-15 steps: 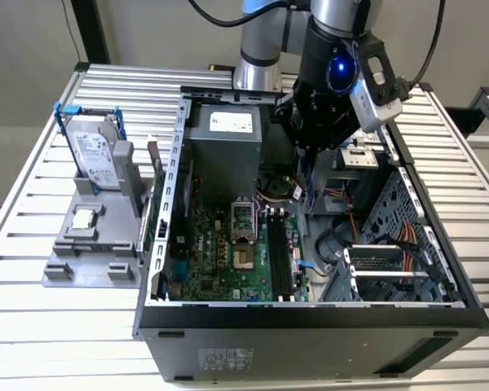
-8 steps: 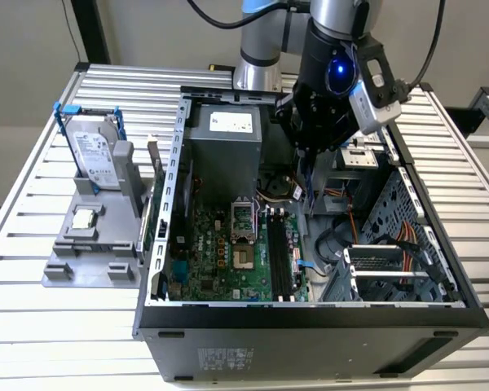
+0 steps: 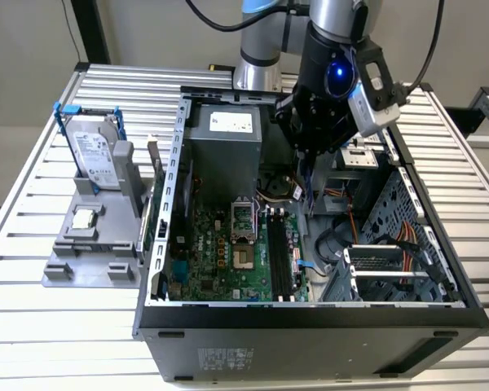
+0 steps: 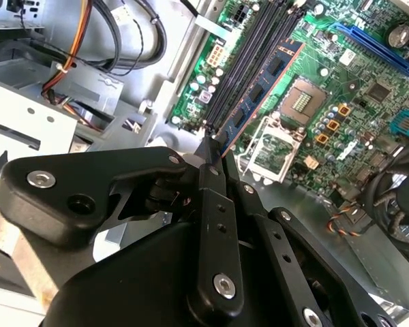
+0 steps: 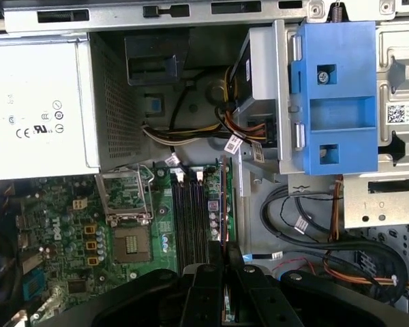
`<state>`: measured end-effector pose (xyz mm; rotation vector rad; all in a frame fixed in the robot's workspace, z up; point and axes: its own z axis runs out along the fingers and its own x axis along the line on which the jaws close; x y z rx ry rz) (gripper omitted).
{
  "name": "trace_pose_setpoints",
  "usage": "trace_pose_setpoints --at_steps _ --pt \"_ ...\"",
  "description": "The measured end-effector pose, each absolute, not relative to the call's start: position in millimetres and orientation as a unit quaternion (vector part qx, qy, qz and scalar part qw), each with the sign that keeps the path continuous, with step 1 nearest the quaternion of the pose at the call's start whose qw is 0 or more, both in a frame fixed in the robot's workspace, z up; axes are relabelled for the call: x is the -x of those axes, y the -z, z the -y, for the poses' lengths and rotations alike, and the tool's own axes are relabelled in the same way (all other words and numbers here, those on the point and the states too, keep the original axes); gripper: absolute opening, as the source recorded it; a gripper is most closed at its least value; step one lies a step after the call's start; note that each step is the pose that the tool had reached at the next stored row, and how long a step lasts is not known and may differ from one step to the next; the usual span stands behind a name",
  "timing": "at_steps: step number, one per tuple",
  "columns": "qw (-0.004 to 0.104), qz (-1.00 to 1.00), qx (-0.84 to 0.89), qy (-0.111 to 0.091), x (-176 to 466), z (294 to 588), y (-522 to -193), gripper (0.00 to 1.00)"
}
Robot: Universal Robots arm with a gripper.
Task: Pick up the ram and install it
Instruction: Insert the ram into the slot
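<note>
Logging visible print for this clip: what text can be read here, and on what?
None can be read as words, except DELL on the motherboard:
power supply label: marks only, too small to read.
drive cage sticker: too small.
hard drive label: too small.
ram, held in the fingers: no legible print.

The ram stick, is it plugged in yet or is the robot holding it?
Held, not plugged in: the fingers pinch the middle of the ram, which hangs above the black slots.

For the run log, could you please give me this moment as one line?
gripper: shut on ram | ram: held above the black slots, not seated | location: inside case, over motherboard
</note>
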<state>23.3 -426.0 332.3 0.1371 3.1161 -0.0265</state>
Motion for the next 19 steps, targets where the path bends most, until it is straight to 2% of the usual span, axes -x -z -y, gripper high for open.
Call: trace_pose_setpoints --at_steps 19 --pt "0.011 -0.999 -0.044 0.009 -23.3 426.0 -326.3 0.0"
